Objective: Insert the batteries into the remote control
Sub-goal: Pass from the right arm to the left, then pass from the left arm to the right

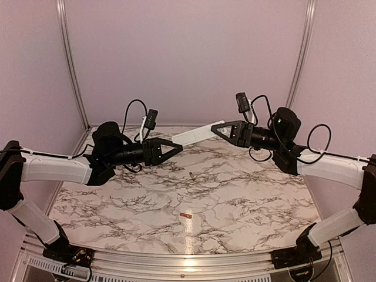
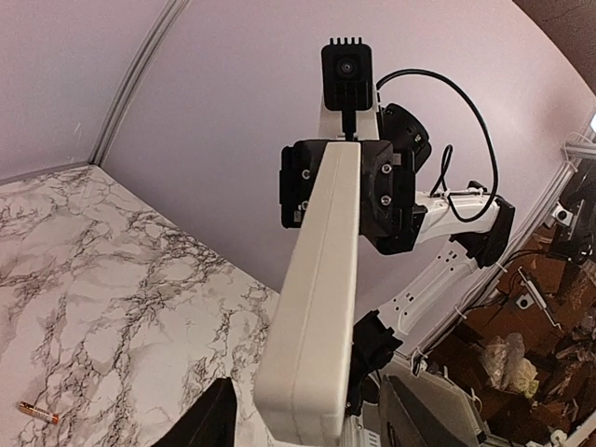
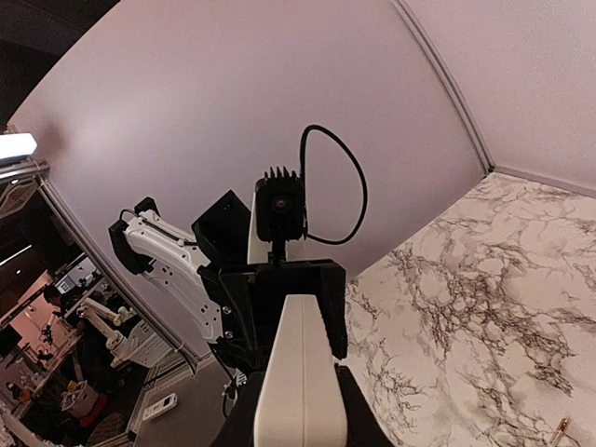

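The slim white rectangular plastic remote control (image 1: 200,133) hangs in the air above the rear half of the white bench (image 1: 264,205) with its grey marble veining, spanning the gap between the two arms. It is tilted, with the end toward the right arm higher than the end toward the left arm.

The right end effector (image 1: 216,130) is closed narrowly on the higher end and holds it. In the right wrist view the remote control (image 3: 298,382) runs straight out from between that end effector's dark fingers. Only a plain, smooth face of it shows in both wrist views.

The left end effector (image 1: 175,147) straddles the lower end with its jaws partly spread. In the left wrist view one black finger (image 2: 209,421) stands apart from the remote control (image 2: 317,307), with marble showing in the gap, while the other finger (image 2: 372,346) sits just beside the opposite edge. The grip is not clamped there.

The two small copper-brown cylindrical batteries lie loose on the bench, well apart from each other. One battery (image 1: 192,175) is near the centre, below the remote control. The other battery (image 1: 187,217) is closer to the near edge.
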